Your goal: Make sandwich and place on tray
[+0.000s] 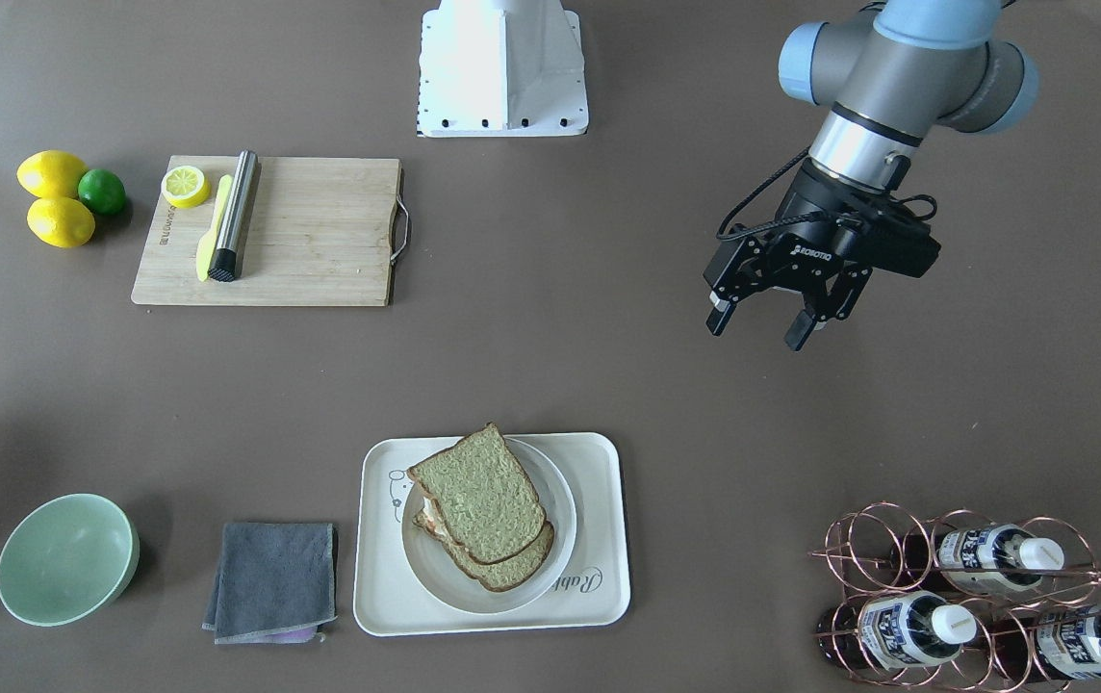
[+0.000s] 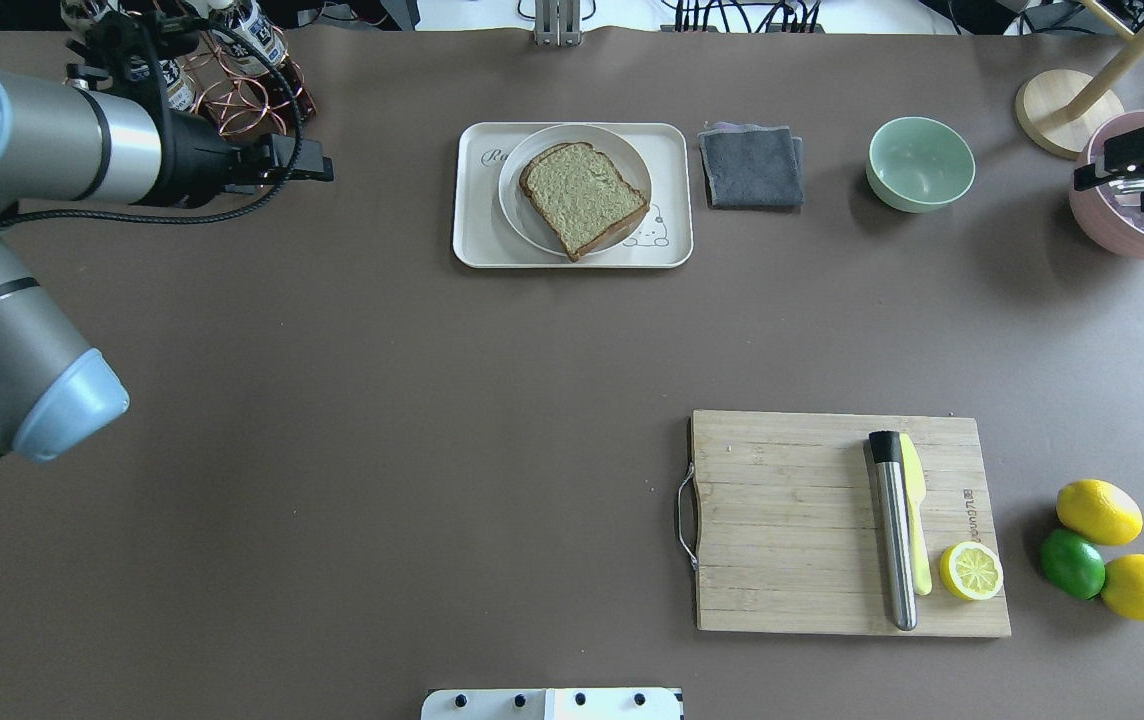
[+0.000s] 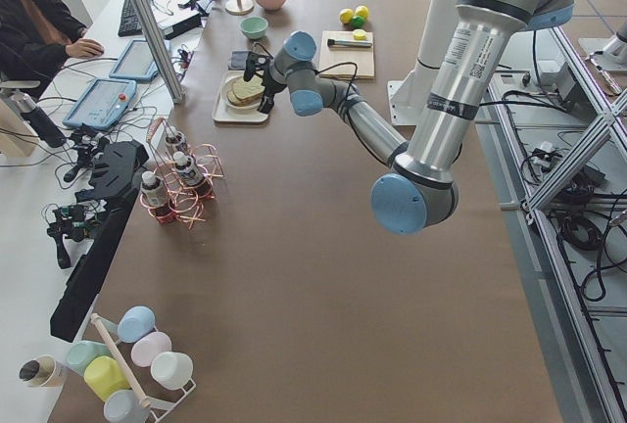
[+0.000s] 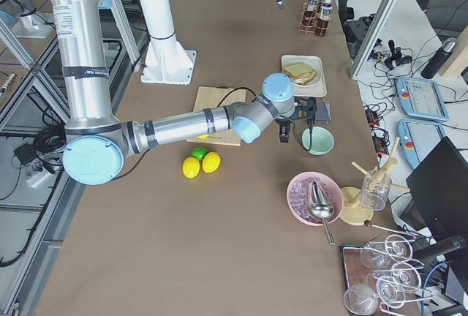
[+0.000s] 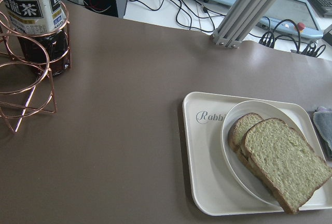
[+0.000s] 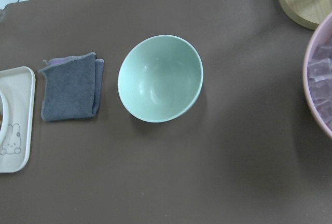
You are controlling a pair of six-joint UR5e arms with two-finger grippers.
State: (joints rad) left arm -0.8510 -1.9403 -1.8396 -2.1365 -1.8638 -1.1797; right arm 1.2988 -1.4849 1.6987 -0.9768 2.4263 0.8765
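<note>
The sandwich (image 1: 478, 505), two slices of brown-crusted bread with a bit of egg white showing at one edge, lies on the round white plate (image 1: 560, 510). The plate stands on the cream tray (image 1: 599, 587). They also show in the overhead view: sandwich (image 2: 582, 195), plate (image 2: 511, 200), tray (image 2: 472, 245). In the left wrist view the sandwich (image 5: 282, 162) is at lower right. My left gripper (image 1: 759, 329) is open and empty, above the table and a little to the side of the tray. My right gripper (image 2: 1137, 172) hovers open near the pink bowl, holding nothing.
A wooden cutting board (image 2: 792, 520) carries a steel cylinder, a yellow knife and a lemon half. Two lemons and a lime (image 2: 1072, 563) lie beside it. A green bowl (image 2: 920, 163) and a grey cloth (image 2: 750, 166) sit next to the tray. A copper bottle rack (image 1: 974, 597) stands at the left arm's side.
</note>
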